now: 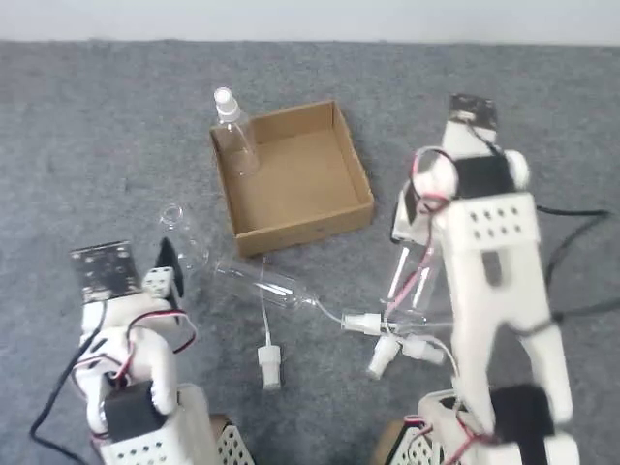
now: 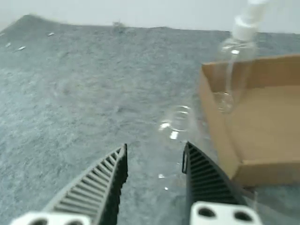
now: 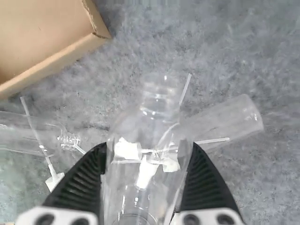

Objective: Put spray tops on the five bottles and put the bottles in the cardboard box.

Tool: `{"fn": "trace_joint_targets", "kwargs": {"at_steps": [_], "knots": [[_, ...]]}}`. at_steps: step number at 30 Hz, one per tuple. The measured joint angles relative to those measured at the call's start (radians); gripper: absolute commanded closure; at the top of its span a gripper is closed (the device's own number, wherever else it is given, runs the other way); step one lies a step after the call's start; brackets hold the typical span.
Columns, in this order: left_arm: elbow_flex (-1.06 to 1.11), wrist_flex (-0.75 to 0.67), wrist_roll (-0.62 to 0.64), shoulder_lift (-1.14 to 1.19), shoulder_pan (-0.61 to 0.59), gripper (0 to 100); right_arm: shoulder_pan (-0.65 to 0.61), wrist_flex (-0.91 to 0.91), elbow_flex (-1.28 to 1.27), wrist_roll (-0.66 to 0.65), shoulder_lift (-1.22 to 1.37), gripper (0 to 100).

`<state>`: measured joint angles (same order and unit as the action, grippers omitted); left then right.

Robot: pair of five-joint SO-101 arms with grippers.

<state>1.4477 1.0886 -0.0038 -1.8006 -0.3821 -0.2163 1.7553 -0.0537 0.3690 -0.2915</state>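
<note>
On the grey felt bench (image 1: 97,126) under a pale wall (image 1: 291,19), left fingers (image 2: 112,173) sit part open by an uncapped bottle (image 2: 176,124), the box (image 1: 354,170) holds a capped bottle (image 1: 235,131), and right fingers (image 3: 86,178) clamp a bare bottle (image 3: 157,108) near loose tops (image 1: 387,339).

Capped bottle (image 1: 235,136) in box (image 1: 310,223) — far-left corner

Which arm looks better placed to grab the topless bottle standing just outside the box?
Left, I'd say: the left claw is open and faces the standing bottle just ahead, while the right claw is shut on a second bottle.
</note>
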Motion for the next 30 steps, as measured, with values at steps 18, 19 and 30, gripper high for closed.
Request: {"fn": "trace_joint_targets", "kwargs": {"at_steps": [18,19,30], "knots": [[-0.103,0.117,-0.226,0.000,0.436,82,0.241,-0.046,-0.094,0.000,-0.305,99.2],[-0.103,0.117,-0.233,0.000,0.456,82,0.269,-0.054,-0.094,0.000,-0.316,99.2],[-0.192,0.117,-0.293,0.359,0.606,82,0.376,-0.097,-0.095,-0.003,-0.336,99.2]]}}
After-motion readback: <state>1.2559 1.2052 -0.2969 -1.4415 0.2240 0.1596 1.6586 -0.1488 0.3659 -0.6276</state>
